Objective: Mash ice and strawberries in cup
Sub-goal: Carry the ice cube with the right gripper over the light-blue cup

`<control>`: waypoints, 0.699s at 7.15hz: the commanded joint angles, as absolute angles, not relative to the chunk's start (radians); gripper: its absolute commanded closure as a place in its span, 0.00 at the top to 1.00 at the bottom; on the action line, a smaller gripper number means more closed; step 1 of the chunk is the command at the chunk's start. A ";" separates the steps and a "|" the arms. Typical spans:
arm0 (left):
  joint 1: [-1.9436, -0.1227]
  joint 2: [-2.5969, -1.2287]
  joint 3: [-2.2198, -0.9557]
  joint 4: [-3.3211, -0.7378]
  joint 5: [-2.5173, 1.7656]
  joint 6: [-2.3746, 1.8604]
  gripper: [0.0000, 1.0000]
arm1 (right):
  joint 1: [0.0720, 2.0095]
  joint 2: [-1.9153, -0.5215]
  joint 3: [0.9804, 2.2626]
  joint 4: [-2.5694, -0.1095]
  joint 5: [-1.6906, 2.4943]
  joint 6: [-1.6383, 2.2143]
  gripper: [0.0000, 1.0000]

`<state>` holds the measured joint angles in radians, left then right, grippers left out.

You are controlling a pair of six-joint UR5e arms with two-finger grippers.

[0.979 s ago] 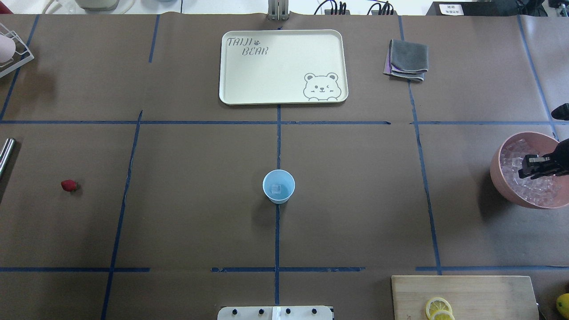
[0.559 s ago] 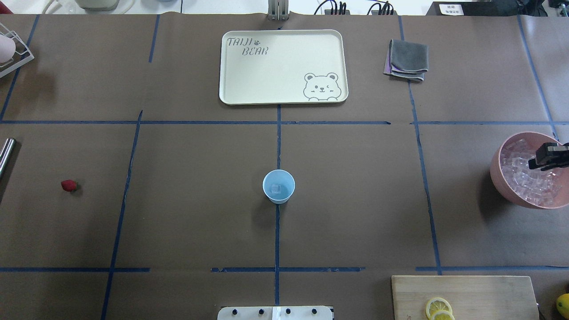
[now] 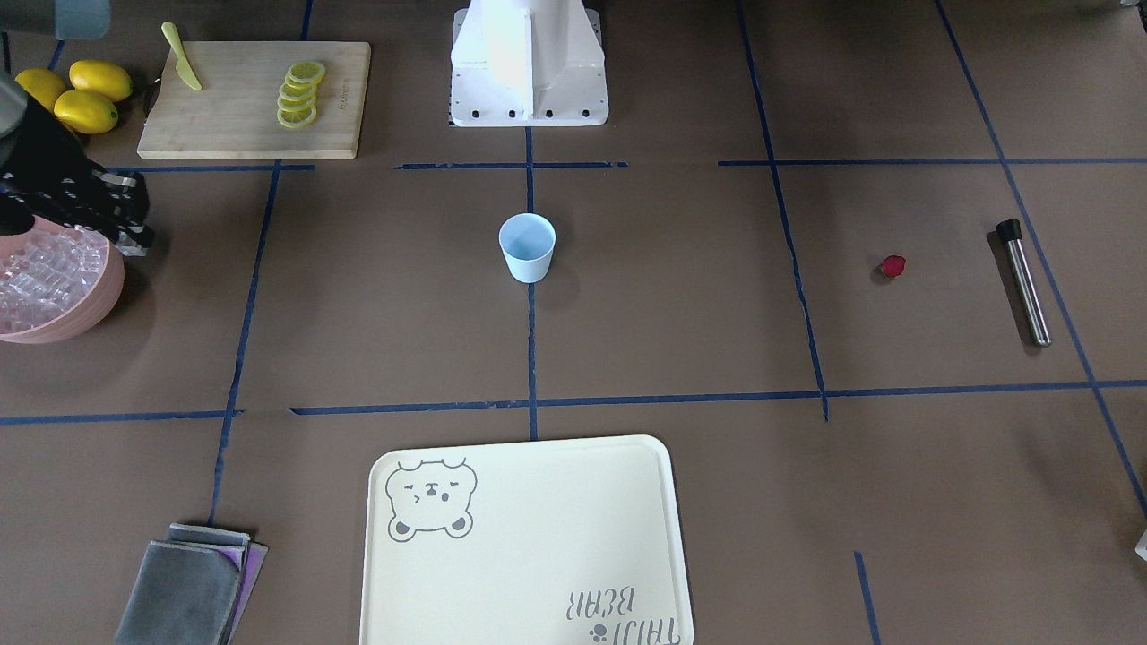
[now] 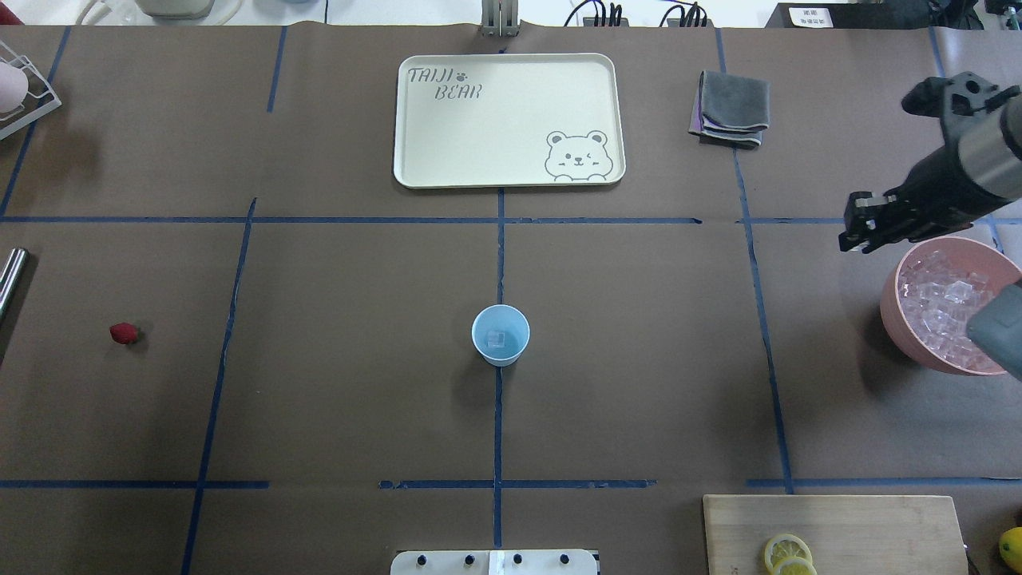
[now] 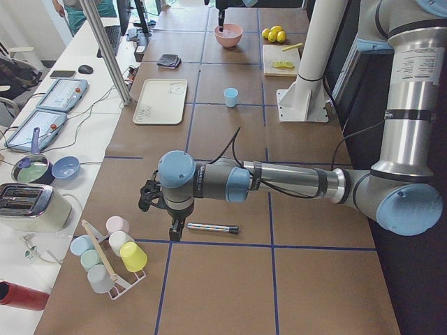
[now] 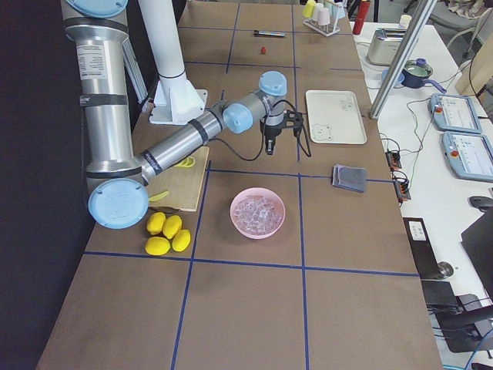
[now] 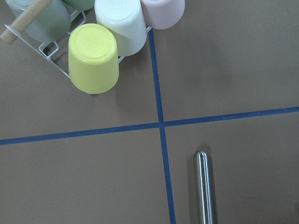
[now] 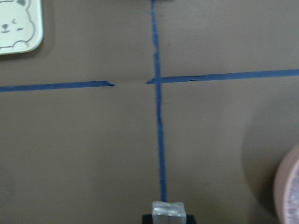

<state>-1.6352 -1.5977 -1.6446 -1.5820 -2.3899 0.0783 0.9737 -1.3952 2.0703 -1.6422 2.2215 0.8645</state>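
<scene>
**Hidden and cut-off parts**

The pink bowl (image 4: 889, 310) runs off the overhead view's right edge, and the right arm (image 4: 998, 327) covers part of it. The right wrist view's bottom edge cuts off the right gripper (image 8: 168, 218); only the ice cube (image 8: 168, 209) pinched in its jaws shows. The left gripper (image 5: 174, 229) is too small in the left view to judge its jaws. The left wrist view cuts off the metal rod (image 7: 204, 186).

Table (image 4: 319, 399): brown paper cover, blue tape grid. Read from above, far edge at 12.
- Centre: pale-blue cup (image 4: 501, 335).
- 12: cream tray (image 4: 495, 120).
- 1: folded grey cloth (image 4: 730, 108).
- 3: pink bowl (image 4: 894, 319).
- 5: wooden cutting board (image 4: 862, 527), lemon (image 4: 1011, 547) beside it.
- 9: strawberry (image 4: 123, 333), metal rod (image 4: 9, 279) at the edge.
- 10: wire rack (image 4: 32, 104).
</scene>
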 commanded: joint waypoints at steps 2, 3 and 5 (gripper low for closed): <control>-1.635 -1.597 -1.638 -1.585 -2.390 0.078 1.00 | 0.725 -1.076 2.022 -1.836 2.067 1.058 0.00; -1.635 -1.598 -1.632 -1.586 -2.390 0.078 1.00 | 0.642 -1.030 1.997 -1.833 1.992 1.113 0.00; -1.635 -1.594 -1.632 -1.588 -2.390 0.080 1.00 | 0.562 -0.910 1.871 -1.786 1.951 1.181 0.00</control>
